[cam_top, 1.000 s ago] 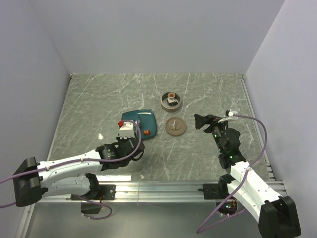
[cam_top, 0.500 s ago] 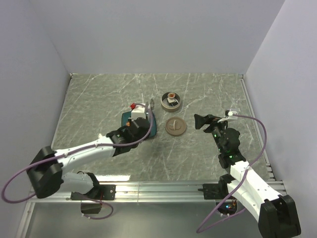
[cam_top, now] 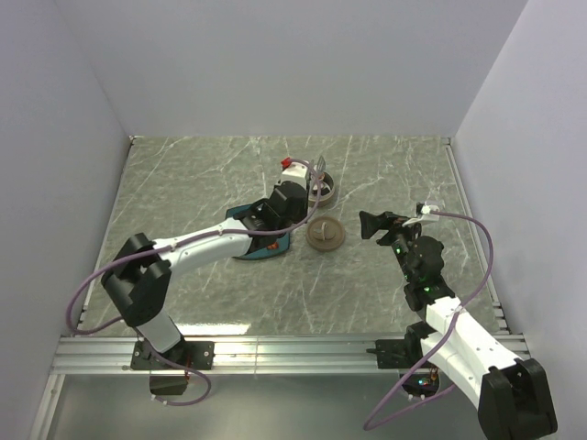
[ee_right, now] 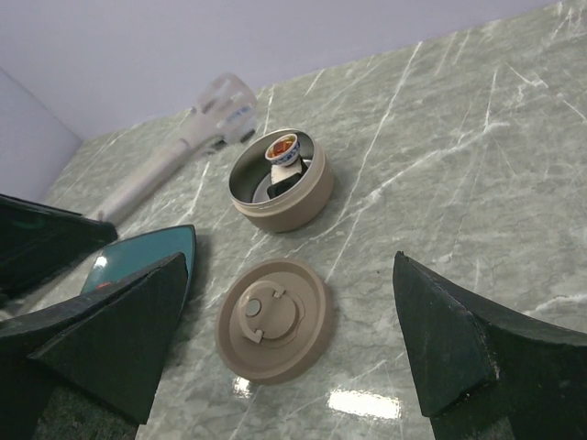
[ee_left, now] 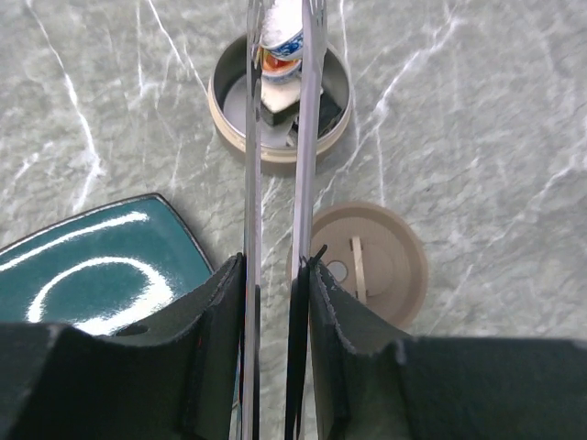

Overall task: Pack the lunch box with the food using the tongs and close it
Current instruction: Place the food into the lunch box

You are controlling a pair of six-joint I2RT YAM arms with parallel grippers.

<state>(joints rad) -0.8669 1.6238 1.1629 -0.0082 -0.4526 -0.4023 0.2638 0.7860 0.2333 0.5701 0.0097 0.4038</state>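
Observation:
My left gripper (ee_left: 275, 268) is shut on the slim metal tongs (ee_left: 252, 137), whose two arms reach out over the round lunch box (ee_left: 220, 105) at the far middle of the table (cam_top: 330, 196). Between the arms near the tips shows a white and orange piece of food (ee_left: 278, 41); I cannot tell whether it is pinched or lying in the tin. A white and dark piece (ee_left: 278, 99) lies inside. The tan lid (ee_left: 385, 266) lies knob-up just in front of the lunch box. My right gripper (ee_right: 284, 339) hangs open near the lid (ee_right: 273, 319), holding nothing.
The square teal plate (ee_left: 83, 266) lies left of the lid, partly under my left arm (cam_top: 202, 243). A metal rail (cam_top: 293, 346) runs along the near edge and another (cam_top: 470, 220) along the right. Grey walls close in the back and sides.
My left arm has swung from the near side of the plate far and to the right, carrying the tongs out over the lunch box. The right arm has stayed put.

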